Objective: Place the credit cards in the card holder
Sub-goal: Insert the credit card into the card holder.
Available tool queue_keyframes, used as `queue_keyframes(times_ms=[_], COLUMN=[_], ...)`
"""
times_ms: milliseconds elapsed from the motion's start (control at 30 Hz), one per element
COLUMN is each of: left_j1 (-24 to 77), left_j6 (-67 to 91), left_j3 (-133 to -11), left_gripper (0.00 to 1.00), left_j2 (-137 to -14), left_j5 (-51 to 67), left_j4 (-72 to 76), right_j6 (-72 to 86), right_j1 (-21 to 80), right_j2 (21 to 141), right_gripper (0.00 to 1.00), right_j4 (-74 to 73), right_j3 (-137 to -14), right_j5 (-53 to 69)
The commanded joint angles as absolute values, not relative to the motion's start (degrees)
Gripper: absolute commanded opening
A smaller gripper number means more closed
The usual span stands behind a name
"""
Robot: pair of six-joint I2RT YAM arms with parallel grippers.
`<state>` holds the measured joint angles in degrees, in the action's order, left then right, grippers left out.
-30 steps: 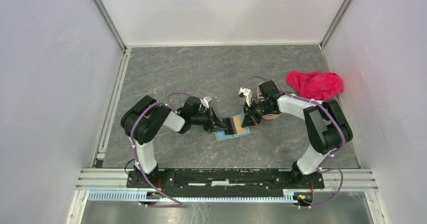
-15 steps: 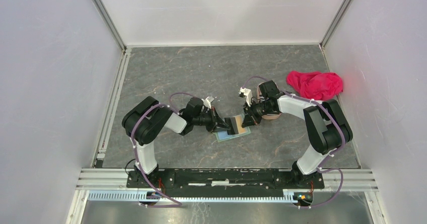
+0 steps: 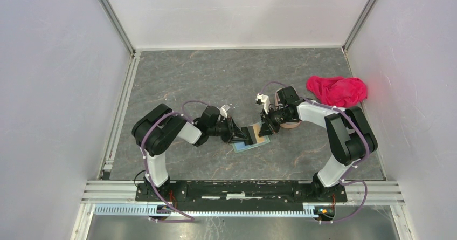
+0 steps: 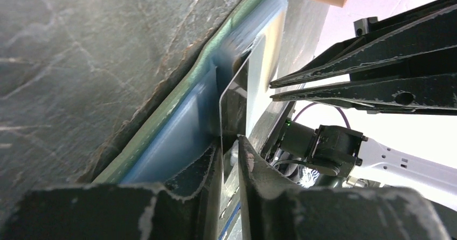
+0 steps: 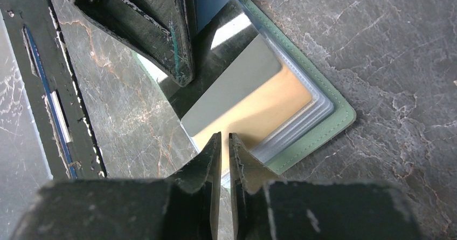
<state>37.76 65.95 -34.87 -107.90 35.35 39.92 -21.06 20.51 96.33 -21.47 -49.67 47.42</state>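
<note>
From above, the card holder [image 3: 243,147] is mostly buried under the two grippers, and the tray [image 3: 292,124] only peeks out behind the right wrist. Close to the left gripper [image 4: 230,143] the holder blurs, and I can't tell whether its fingers pinch the card [image 4: 240,97].

A dark grey, marble-veined bench [image 3: 215,73] sits in a booth of plain white walls [image 3: 237,8] on the far, left and right sides. Aluminium posts [image 3: 111,16] mark the far corners. A metal rail [image 3: 108,189] runs along the near edge. The light is even.
</note>
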Motion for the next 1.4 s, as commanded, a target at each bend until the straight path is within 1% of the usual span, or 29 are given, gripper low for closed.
queue_keyframes(times_ms=[0, 267, 567, 767, 1000, 1200, 1300, 1367], left_j1=[38.2, 38.2, 38.2, 38.5, 39.3, 39.5, 39.5, 39.6], left_j6=[65.9, 61.1, 56.5, 56.4, 56.7, 56.9, 57.0, 57.0], left_j3=[-35.7, -37.6, -40.2, -40.9, -43.1, -44.0, -44.3, -44.7], left_gripper=[0.25, 0.36, 0.43, 0.43, 0.41, 0.4, 0.39, 0.38], left_j2=[-106.0, -103.0, -101.2, -101.0, -102.6, -103.1, -103.4, -103.6], left_j5=[33.5, 30.8, 28.3, 28.5, 28.9, 28.7, 28.9, 28.9], left_j4=[36.2, 27.7, 19.3, 18.5, 18.5, 18.5, 18.6, 18.6], right_j6=[-22.1, -22.7, -22.9, -23.2, -24.0, -27.2, -28.3, -28.4], right_j1=[20.3, 20.3, 20.3, 20.3, 20.4, 20.3, 20.4, 20.3], right_j2=[95.3, 95.0, 94.7, 94.2, 93.9, 90.9, 89.2, 88.2], right_gripper=[0.15, 0.15, 0.15, 0.16, 0.16, 0.18, 0.18, 0.17], right_j4=[-20.3, -20.5, -20.5, -20.6, -21.1, -22.7, -23.1, -22.9], right_j3=[-50.4, -50.4, -50.4, -50.4, -50.5, -51.1, -51.2, -51.2], right_j5=[48.1, 48.3, 48.3, 48.3, 49.3, 50.6, 48.9, 45.4])
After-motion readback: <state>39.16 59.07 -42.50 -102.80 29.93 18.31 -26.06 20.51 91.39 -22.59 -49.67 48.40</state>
